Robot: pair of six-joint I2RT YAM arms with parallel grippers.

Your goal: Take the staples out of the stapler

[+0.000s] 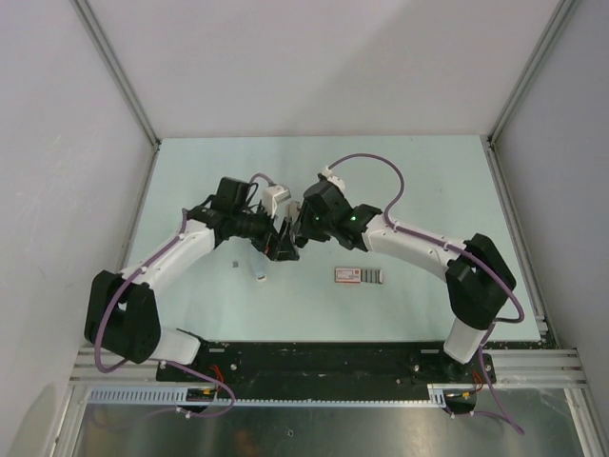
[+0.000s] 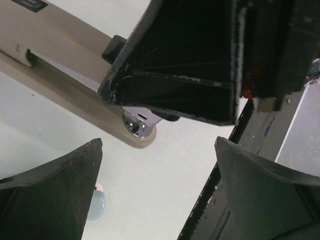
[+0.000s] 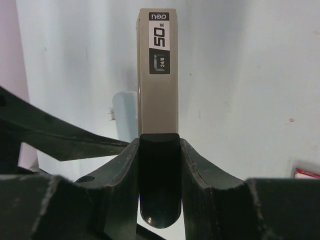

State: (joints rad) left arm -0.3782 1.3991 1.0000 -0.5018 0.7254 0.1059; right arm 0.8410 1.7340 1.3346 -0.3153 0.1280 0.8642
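Pinching the stapler [image 3: 157, 90] by its black end with the right gripper [image 3: 159, 150], roughly mid-table. Got the left gripper [image 2: 160, 195] spread wide right beside it, holding nothing. Also spotting a small pale-blue bit [image 3: 124, 116] on the table [image 3: 240, 75] nearby.

From above, the slim beige stapler [image 3: 157, 75] is mostly hidden under the meeting arms [image 1: 328, 214] at frame centre. Its black front is buried inside the right tool [image 3: 159, 145]. A blurred pale-blue object [image 2: 96, 205], lower left, is half-covered by the left tool [image 2: 159, 150]. The tiny grey speck [image 1: 234, 264] is unidentifiable.
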